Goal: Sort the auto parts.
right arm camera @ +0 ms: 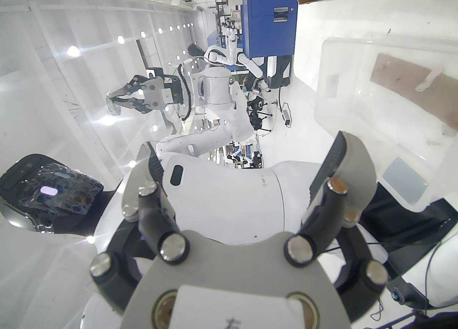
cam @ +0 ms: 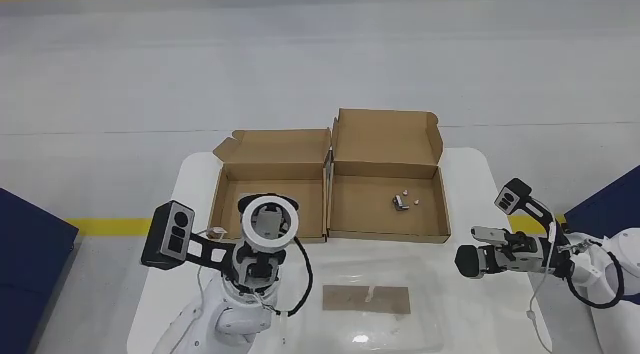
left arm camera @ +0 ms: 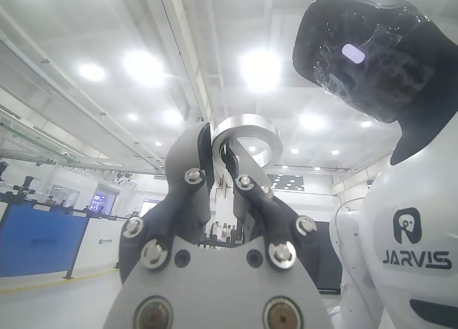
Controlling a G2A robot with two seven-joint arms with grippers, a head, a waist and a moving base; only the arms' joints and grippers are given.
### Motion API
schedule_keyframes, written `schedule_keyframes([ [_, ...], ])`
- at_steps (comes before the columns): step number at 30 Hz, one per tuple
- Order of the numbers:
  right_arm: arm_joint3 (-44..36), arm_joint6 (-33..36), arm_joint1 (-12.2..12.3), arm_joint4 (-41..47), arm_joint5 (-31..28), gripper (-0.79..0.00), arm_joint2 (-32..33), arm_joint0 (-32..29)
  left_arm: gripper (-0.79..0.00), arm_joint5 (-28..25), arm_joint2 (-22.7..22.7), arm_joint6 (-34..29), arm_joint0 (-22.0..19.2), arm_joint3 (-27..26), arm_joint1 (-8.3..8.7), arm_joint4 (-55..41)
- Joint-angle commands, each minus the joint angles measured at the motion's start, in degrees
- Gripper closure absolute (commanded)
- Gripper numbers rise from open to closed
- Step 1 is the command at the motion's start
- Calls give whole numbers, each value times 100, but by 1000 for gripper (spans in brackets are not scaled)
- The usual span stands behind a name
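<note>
metal ring (cam: pixel 268 200): raised high over table's (cam: pixel 470 179) near-left part, close under top camera, opening faced up
left gripper (left arm camera: pixel 218 153): clamped on ring's wall, one finger inside, one outside
right gripper (right arm camera: pixel 247 153): fingers spread wide, nothing between them, hung by table's right edge
clear bin (cam: pixel 430 299): near table edge, brown card on its floor
left box (cam: pixel 228 204), right box (cam: pixel 365 204): side by side, lids open
small parts (cam: pixel 403 197): lay in right box

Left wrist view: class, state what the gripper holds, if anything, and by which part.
The left gripper is shut on a metal ring, pinching its wall: one finger outside, the other through the hole.
</note>
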Motion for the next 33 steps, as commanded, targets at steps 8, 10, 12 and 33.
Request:
schedule_keyframes([
  [8,0,0,0,0,0,-785,0,0,0,-170,15,115,53,-217,-102,-445],
  [10,0,0,0,0,0,-785,0,0,0,-198,6,88,65,-208,-120,-438],
  [12,0,0,0,0,0,-785,0,0,0,-222,-2,61,79,-204,-138,-424],
  [33,0,0,0,0,0,-785,0,0,0,-305,-112,-263,206,-216,-267,-197],
])
